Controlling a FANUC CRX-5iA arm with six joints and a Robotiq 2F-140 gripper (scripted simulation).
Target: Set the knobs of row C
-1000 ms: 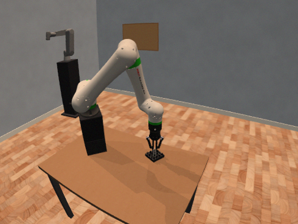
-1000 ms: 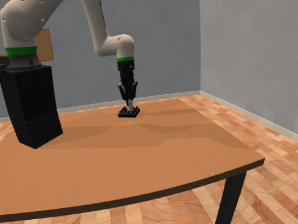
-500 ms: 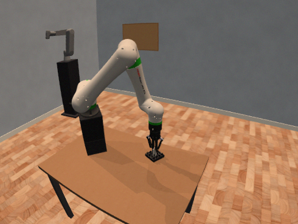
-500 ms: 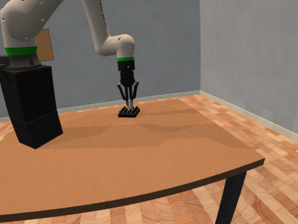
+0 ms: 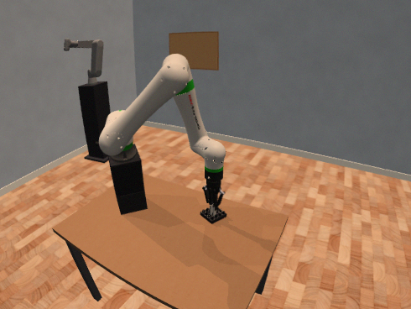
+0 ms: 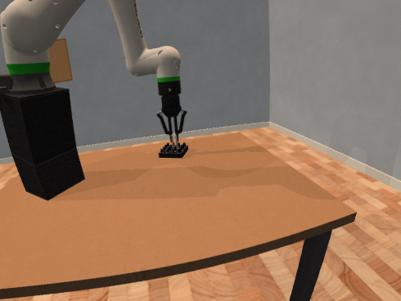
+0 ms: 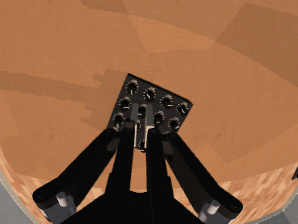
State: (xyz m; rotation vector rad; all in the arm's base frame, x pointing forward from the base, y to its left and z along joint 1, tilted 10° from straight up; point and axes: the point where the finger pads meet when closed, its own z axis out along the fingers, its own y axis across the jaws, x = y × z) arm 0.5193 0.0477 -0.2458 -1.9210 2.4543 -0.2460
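Gripper (image 7: 141, 137) fingers are pinched nearly together on one knob (image 7: 141, 115) of the black knob box (image 7: 150, 107), which stands toward the far side of the brown table (image 6: 172, 213). Patchwork wooden flooring (image 5: 335, 235) surrounds the table, grey walls (image 6: 335, 69) enclose the room, and a brown panel (image 5: 194, 50) hangs on one.

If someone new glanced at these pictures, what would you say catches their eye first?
The big white arm with green bands, bending down from its black pedestal at the table's far-left corner in the top view. Next, the gripper, fingers nearly together, pointing straight down onto the small black knob box toward the far side of the brown table, apparently pinching one knob.
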